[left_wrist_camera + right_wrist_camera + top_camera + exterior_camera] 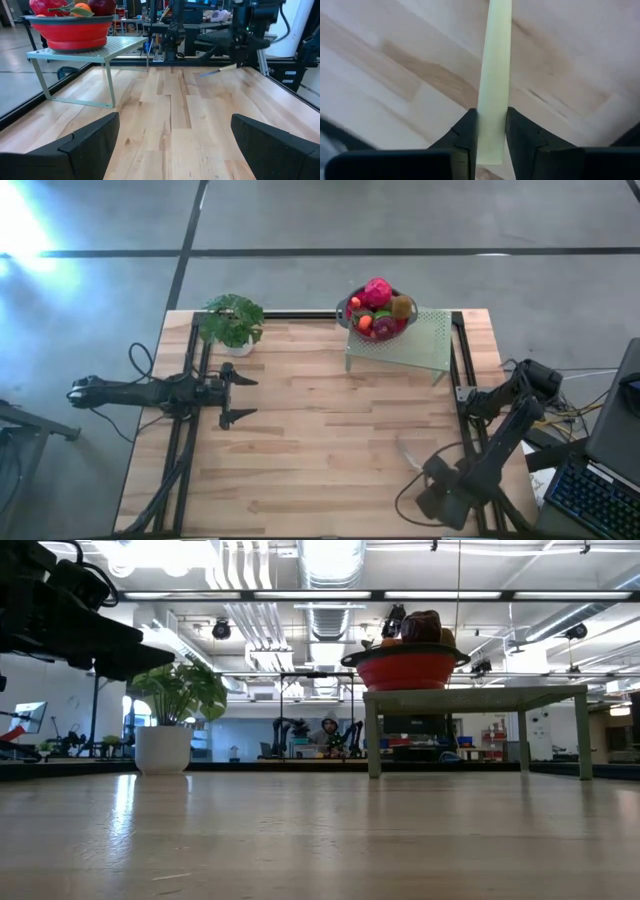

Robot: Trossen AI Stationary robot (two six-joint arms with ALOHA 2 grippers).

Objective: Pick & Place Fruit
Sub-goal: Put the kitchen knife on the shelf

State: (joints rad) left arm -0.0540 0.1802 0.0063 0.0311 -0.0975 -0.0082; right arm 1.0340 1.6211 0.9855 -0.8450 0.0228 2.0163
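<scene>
The fruit (377, 308) lies piled in a red bowl (405, 668) on a pale green perforated stand (415, 345) at the table's far right; a big magenta-red piece (377, 290) tops the pile. At the near right, my right gripper (428, 468) points down and is shut on a pale-handled knife (407, 451), which also shows in the left wrist view (218, 71). My left gripper (250, 397) waits open at the table's left side, nothing between its fingers (85, 145). My right gripper pinches the knife's pale handle (493, 117) between its two fingers, close to the handle's end. The fingers come from above, pointing down, and lie across the handle. The knife slants, blade end (206, 74) lower; I cannot tell whether it touches the table.
A leafy potted plant (232, 322) stands at the far left of the wooden table (320, 450). Black rails run along the table's left and right sides. Bare wood lies between the two arms and in front of the stand.
</scene>
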